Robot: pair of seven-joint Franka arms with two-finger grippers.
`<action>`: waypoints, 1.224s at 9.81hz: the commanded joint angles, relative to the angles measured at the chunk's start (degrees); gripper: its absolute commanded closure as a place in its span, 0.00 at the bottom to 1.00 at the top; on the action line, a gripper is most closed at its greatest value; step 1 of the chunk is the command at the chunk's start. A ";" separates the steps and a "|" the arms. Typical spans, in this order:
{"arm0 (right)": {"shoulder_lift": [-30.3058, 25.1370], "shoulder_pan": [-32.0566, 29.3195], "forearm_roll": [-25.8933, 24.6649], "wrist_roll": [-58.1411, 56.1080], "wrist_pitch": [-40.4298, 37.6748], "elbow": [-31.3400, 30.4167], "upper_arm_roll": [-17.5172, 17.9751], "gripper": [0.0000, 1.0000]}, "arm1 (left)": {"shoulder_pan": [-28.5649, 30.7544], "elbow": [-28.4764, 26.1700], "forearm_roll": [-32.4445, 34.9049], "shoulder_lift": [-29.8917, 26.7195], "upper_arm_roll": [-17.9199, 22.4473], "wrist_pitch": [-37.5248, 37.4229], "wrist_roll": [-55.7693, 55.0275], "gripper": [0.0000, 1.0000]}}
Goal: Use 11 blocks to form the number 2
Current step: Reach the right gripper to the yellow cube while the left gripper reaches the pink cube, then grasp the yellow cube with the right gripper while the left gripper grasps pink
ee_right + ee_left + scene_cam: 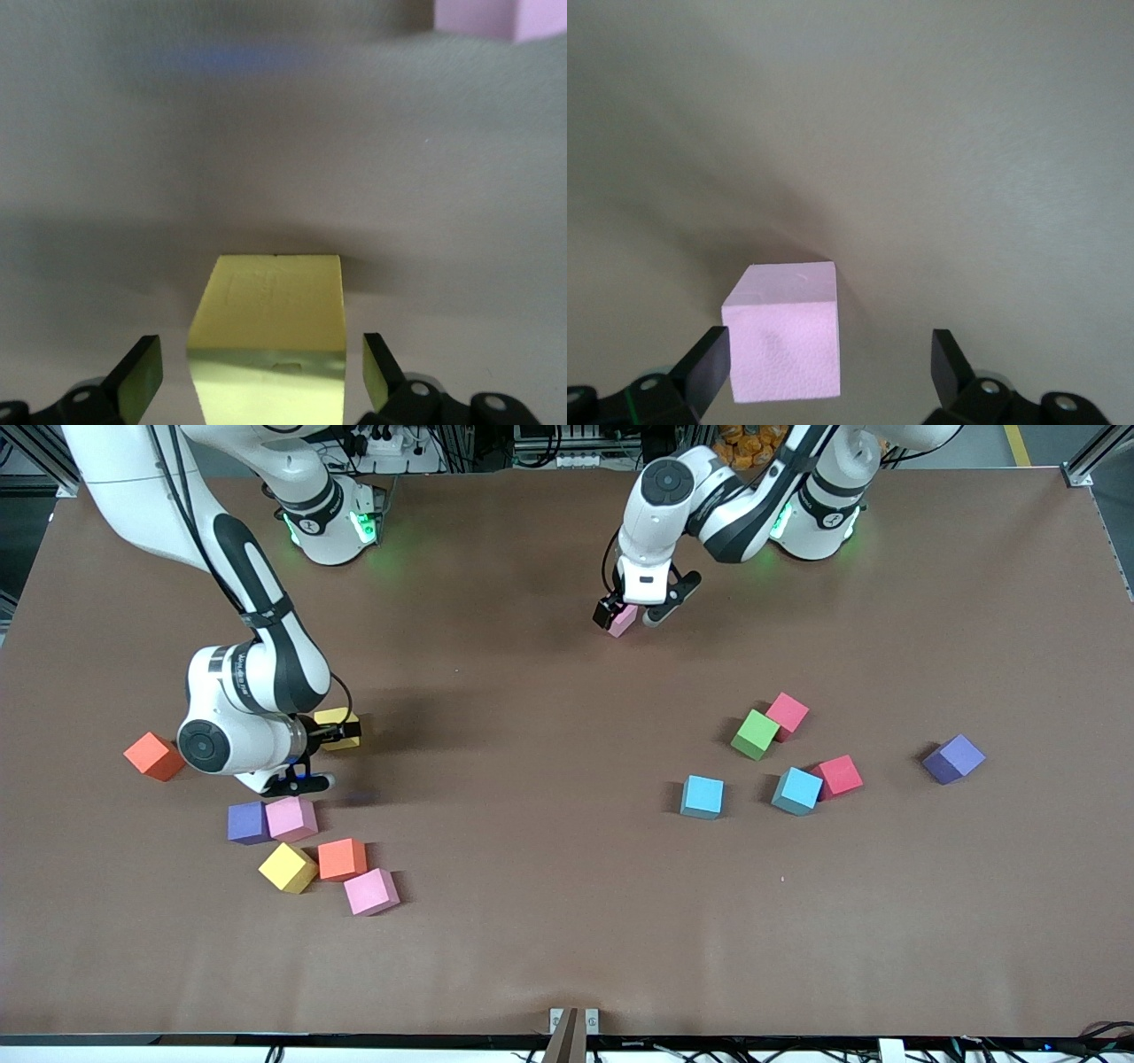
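Note:
My left gripper (632, 618) (828, 347) is well above the table's middle near the robots' bases, open above a light pink block (623, 621) (784, 341). The block lies below the fingers, nearer to one than to the other. My right gripper (342, 731) (261, 354) is open around a yellow block (333, 718) (270, 310), with gaps on both sides. Toward the right arm's end lie an orange block (153, 756), a pink block (291, 818) (500, 18), a yellow block (288, 867), an orange block (342, 859) and a pink block (371, 891). Toward the left arm's end lie a green block (755, 733), two blue blocks (702, 796) (796, 790) and two red blocks (787, 715) (838, 776).
One purple cube (247, 822) touches the pink block near my right gripper. Another purple cube (953, 758) sits alone toward the left arm's end. The brown table (532, 921) is bare in the middle and along the edge nearest the front camera.

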 commanded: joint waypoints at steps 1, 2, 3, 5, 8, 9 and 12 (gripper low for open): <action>-0.71 -0.17 0.70 -4.11 1.76 -2.47 0.14 0.00 | -0.47 0.37 -0.97 2.38 -0.21 1.82 -1.69 0.00; -0.62 -0.17 0.70 -6.12 2.21 -2.83 0.14 0.00 | -0.47 0.37 -0.97 3.00 -0.38 1.90 -2.39 0.00; -0.53 -0.17 0.70 -6.40 2.38 -2.83 0.14 0.00 | -0.47 0.37 -0.89 3.00 -0.38 1.90 -2.75 0.00; -0.53 -0.17 0.70 -6.40 2.39 -2.74 0.14 0.16 | -0.47 0.46 -0.97 3.35 -0.82 1.90 -2.75 0.00; -0.62 -0.25 0.70 -11.65 2.39 -2.31 0.14 0.60 | -0.47 0.28 -0.97 3.44 -1.87 1.90 -3.72 0.00; -0.79 -0.17 0.62 -12.46 2.21 -1.52 0.14 0.69 | -0.47 0.28 -0.89 3.44 -2.05 1.64 -3.81 0.00; -1.58 0.62 0.53 -19.99 -0.85 3.48 0.14 0.72 | -0.38 0.37 -0.88 4.23 -2.58 1.55 -3.90 0.00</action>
